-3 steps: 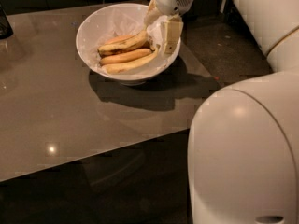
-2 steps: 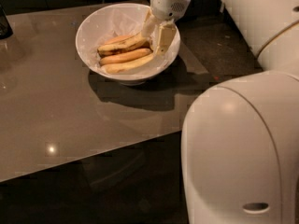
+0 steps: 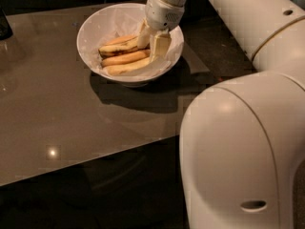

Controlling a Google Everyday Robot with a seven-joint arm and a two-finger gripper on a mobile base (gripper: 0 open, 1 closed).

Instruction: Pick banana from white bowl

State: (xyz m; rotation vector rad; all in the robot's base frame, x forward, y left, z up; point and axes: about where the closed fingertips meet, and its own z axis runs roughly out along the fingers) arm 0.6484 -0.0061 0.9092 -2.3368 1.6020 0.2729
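The white bowl (image 3: pixel 95 25) stands on the glossy brown table and holds four bananas lying side by side. The pale yellow banana (image 3: pixel 125 68) is the one nearest me. An orange-tinted banana (image 3: pixel 125 58) lies behind it, and one with dark streaks (image 3: pixel 114 46) lies next, with the fourth at the back. My gripper (image 3: pixel 151 42) reaches down into the bowl's right side. Its two pale fingers (image 3: pixel 160 45) are apart, set over the bananas' right ends, which they hide. Nothing is lifted.
The table (image 3: pixel 57 118) ends in a front edge low in the view and a right edge just past the bowl. A dark object (image 3: pixel 4 25) stands at the far left. My arm's big white body (image 3: pixel 238 151) fills the right foreground.
The gripper has come down and a little to the left, from above the bowl's right rim into the bowl over the bananas' ends. The bananas and bowl have not moved.
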